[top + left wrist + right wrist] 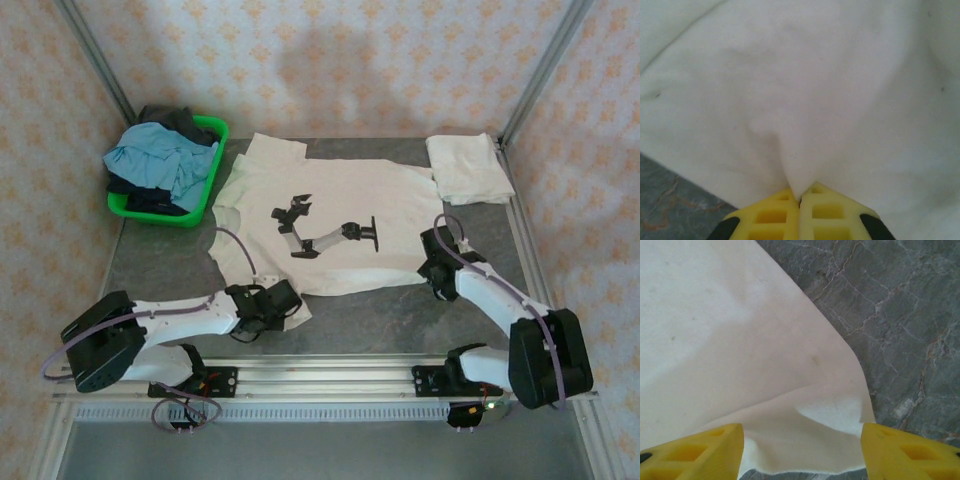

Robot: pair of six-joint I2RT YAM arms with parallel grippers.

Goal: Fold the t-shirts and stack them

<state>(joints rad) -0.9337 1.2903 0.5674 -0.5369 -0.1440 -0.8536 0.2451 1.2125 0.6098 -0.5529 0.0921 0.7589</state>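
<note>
A cream t-shirt (340, 200) with a black robot-arm graphic lies spread flat in the middle of the table. My left gripper (283, 300) sits at its near left corner. In the left wrist view that gripper (801, 198) is shut, with a raised fold of the t-shirt (800, 90) pinched between its yellow fingertips. My right gripper (437, 265) rests at the shirt's near right corner. In the right wrist view it (802, 445) stands open, with the t-shirt's corner (790, 365) lying loose between its fingers. A second cream t-shirt (468, 168) lies folded at the back right.
A green basket (216, 128) at the back left holds a light blue garment (160, 160) and dark clothing. Metal frame posts stand at both back corners, and a rail runs along the near edge. Bare grey table (165, 265) shows left of the shirt.
</note>
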